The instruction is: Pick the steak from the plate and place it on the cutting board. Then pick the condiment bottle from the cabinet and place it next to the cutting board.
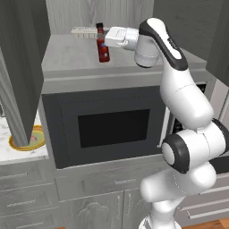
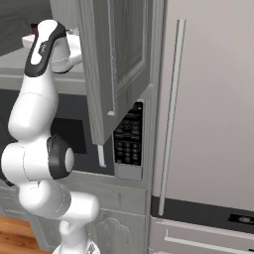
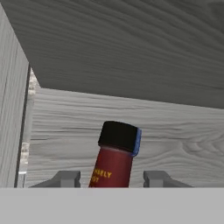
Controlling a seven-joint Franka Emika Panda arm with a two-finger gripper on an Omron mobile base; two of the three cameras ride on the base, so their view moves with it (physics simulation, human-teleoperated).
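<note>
The condiment bottle [image 1: 103, 48], red-brown with a black cap, stands upright on the light grey shelf of the cabinet [image 1: 67, 56]. My gripper [image 1: 100, 39] reaches in from the right at the height of its neck. In the hand view the bottle [image 3: 113, 162] rises between the two fingers [image 3: 65, 178], with a thin gap on each side, so my gripper [image 3: 111, 178] is open around it. The plate [image 1: 24, 142] lies on the counter at lower left, half hidden by the cabinet door. A pinkish patch on it may be the steak. The cutting board is out of view.
A pale ribbed box [image 1: 84, 31] lies on the shelf behind the bottle. A black microwave [image 1: 112, 127] sits under the shelf. Open cabinet doors [image 1: 22, 67] [image 2: 119, 64] flank the arm. A tall fridge [image 2: 208, 124] stands to the right, with drawers [image 1: 27, 192] below.
</note>
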